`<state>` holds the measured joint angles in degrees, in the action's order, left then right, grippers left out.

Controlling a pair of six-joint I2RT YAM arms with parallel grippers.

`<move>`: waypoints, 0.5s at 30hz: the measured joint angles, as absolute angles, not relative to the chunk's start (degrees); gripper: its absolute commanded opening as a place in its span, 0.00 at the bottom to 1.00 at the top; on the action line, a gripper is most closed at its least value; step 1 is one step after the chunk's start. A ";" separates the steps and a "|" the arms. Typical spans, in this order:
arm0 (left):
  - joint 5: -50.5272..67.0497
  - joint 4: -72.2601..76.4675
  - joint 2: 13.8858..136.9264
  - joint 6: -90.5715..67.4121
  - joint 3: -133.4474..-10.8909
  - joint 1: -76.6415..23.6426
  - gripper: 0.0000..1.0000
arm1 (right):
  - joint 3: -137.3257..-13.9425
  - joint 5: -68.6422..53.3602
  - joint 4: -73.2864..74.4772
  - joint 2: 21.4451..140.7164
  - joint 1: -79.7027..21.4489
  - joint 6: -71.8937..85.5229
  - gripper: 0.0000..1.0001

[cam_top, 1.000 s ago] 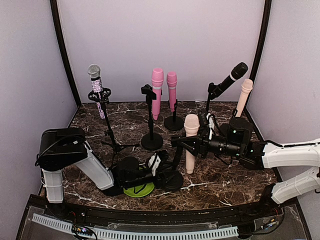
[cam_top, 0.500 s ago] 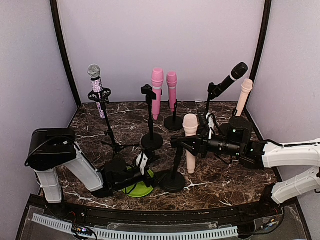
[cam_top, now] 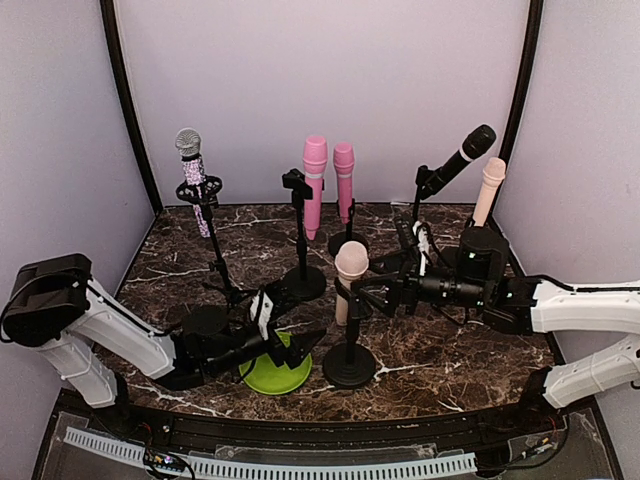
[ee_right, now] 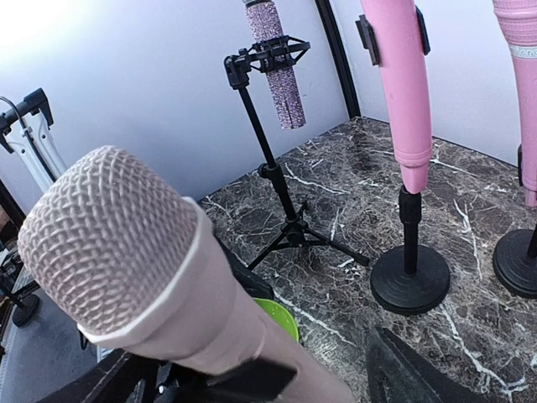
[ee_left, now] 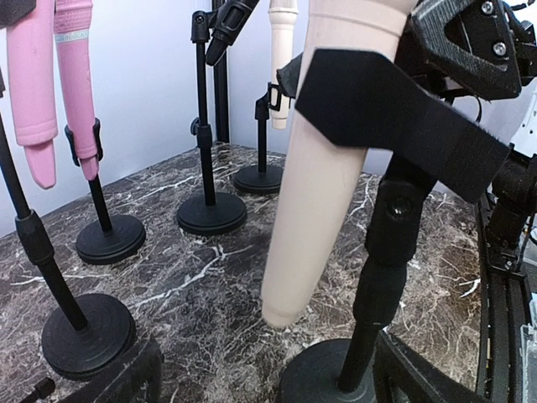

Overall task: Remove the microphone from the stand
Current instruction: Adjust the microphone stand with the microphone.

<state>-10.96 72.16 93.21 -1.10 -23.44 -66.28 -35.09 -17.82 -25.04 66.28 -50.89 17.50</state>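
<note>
The beige microphone (cam_top: 349, 268) stands upright in the black clip of a round-based stand (cam_top: 348, 367) near the table's front centre. My right gripper (cam_top: 362, 297) reaches in from the right, open, with a finger on each side of the microphone (ee_right: 117, 243). My left gripper (cam_top: 285, 340) lies low on the table just left of the stand, open and empty. In the left wrist view the microphone body (ee_left: 327, 168) hangs in the clip (ee_left: 377, 109), its lower end above the marble. The stand's pole (ee_left: 382, 277) is close to my left gripper's (ee_left: 277, 386) right finger.
A green plate (cam_top: 272, 375) lies under my left gripper. Behind stand a sparkly microphone on a tripod (cam_top: 190, 165), two pink microphones (cam_top: 315, 170) (cam_top: 344, 170), a black microphone (cam_top: 460, 158) and a cream one (cam_top: 488, 190). A pink microphone's stand base (cam_top: 304, 283) is near the centre.
The beige microphone has shifted left to sit over its stand base. My left arm has drawn back to the left, away from that base. My right gripper has barely moved.
</note>
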 measured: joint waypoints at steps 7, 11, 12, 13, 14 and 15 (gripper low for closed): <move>-6.24 56.80 81.49 -1.08 -25.17 -65.41 0.90 | -37.98 -19.49 -21.04 64.75 -51.03 16.45 0.97; -2.11 47.62 76.60 -1.87 -29.15 -65.34 0.90 | -39.72 -19.44 -18.63 64.20 -51.11 14.92 0.97; -1.23 45.84 76.12 -2.39 -30.15 -65.36 0.90 | -39.92 -19.42 -18.37 64.18 -51.11 14.76 0.97; -0.49 44.34 75.81 -2.90 -31.24 -65.36 0.89 | -39.97 -19.35 -18.26 64.10 -51.13 14.61 0.97; 0.14 43.05 75.70 -3.64 -32.51 -65.36 0.89 | -39.97 -19.31 -18.15 64.01 -51.13 14.57 0.97; 0.73 42.39 75.72 -4.12 -33.45 -65.36 0.89 | -39.97 -19.25 -18.06 63.94 -51.13 14.55 0.97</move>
<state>0.73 42.39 75.72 -4.12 -33.45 -65.36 -39.97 -19.25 -18.06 63.94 -51.13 14.55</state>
